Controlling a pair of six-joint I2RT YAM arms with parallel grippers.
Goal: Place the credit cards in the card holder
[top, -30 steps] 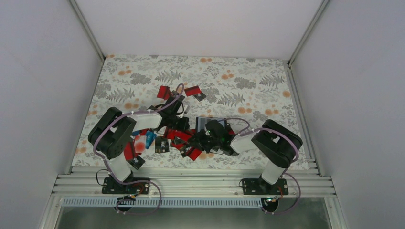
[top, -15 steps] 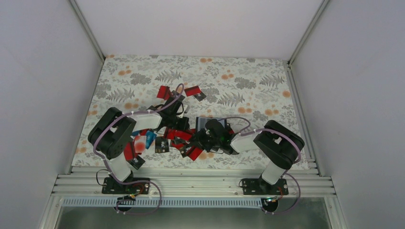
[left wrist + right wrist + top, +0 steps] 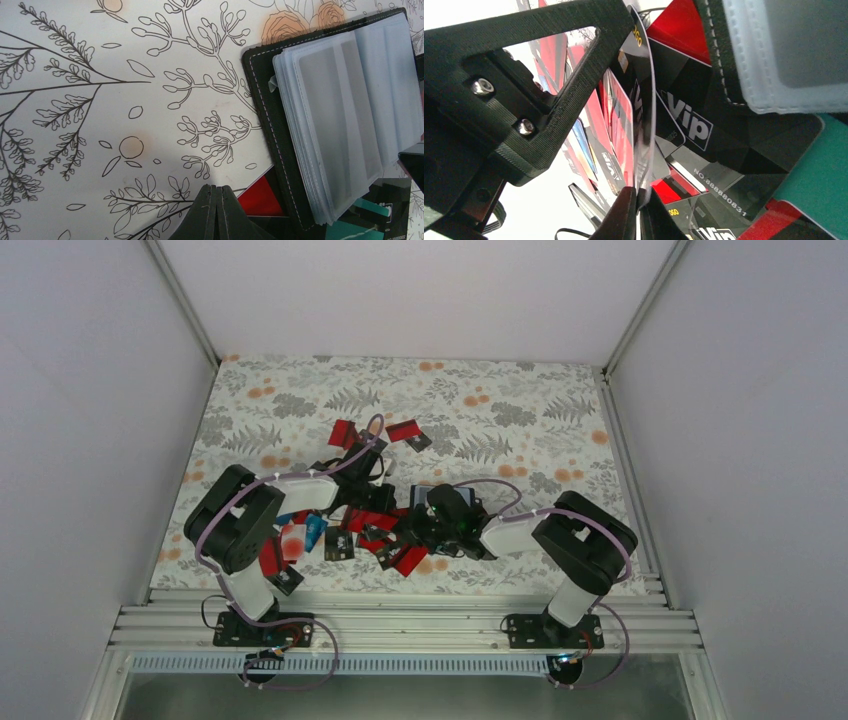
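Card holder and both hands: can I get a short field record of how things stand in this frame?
card holder: lying open on the floral cloth, clear sleeves facing up, top sleeve looks empty
left hand: shut, nothing seen between its fingers, near the holder's corner
right hand: shut on a dark card seen edge-on, over the pile
loose cards: red, black and teal, scattered beside the holder

One card holder (image 3: 330,125), many credit cards (image 3: 404,430)
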